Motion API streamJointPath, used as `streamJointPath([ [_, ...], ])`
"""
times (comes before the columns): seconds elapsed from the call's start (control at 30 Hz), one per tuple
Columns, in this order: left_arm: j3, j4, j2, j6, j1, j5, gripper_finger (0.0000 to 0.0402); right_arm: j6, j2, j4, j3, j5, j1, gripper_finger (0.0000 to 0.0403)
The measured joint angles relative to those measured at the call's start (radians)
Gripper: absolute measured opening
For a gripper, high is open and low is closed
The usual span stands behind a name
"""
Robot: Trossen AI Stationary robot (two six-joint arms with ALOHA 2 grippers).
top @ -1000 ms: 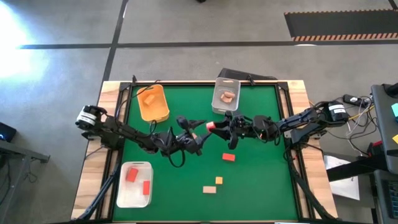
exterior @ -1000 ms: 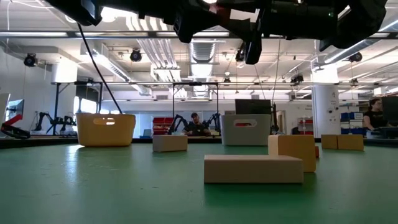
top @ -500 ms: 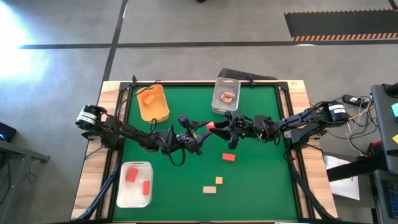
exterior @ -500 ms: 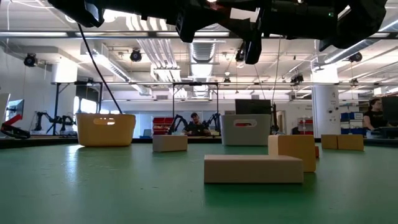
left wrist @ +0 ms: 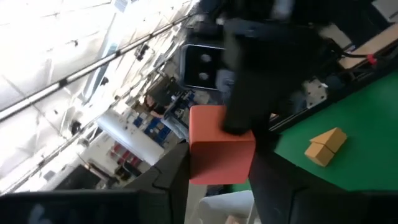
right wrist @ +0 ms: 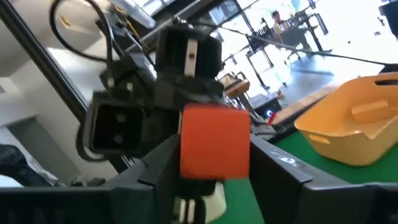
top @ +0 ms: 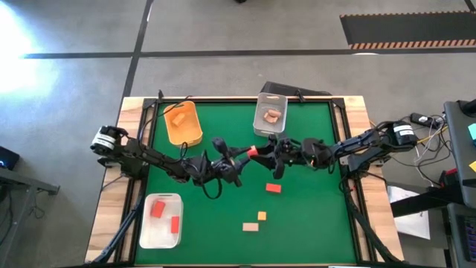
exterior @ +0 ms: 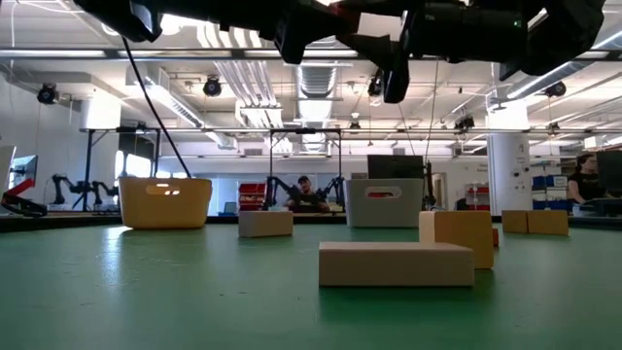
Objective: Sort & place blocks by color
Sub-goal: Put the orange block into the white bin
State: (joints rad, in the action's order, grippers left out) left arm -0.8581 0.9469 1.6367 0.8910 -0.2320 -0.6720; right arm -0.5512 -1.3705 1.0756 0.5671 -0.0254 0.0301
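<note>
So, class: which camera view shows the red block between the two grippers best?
The right wrist view: the red block fills the frame between dark fingers. The left wrist view shows it partly covered. The high view shows a small red spot mid-table. The low view hides it.

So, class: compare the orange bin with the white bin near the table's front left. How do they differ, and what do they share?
The orange bin sits at the table's far side, left of centre; the white bin sits at the near left. The orange bin is opaque and vivid; the white bin is pale. The orange bin holds one yellow-orange block; the white bin holds two red blocks. Both are open-topped, rounded rectangles on the green mat.
</note>
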Motion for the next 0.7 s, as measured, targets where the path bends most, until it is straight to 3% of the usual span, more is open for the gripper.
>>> streamJointPath([
  [0.23,0.0,-0.027,0.0,-0.065,-0.055,-0.143,0.0116,0.039,0.054,-0.177,0.0,0.015,-0.035,0.0241],
  [0.4,0.0,-0.103,-0.002,-0.37,-0.108,-0.136,0.0116,0.072,0.162,-0.434,-0.002,-0.011,-0.091,0.027],
  [0.53,-0.01,-0.392,-0.024,-0.726,-0.157,-0.046,0.012,0.114,0.245,-0.574,-0.002,-0.011,-0.128,0.0275],
  [0.7,-0.095,-0.998,-0.147,-1.268,-0.189,0.218,0.0121,0.166,0.301,-0.622,-0.002,-0.038,-0.134,0.0264],
])
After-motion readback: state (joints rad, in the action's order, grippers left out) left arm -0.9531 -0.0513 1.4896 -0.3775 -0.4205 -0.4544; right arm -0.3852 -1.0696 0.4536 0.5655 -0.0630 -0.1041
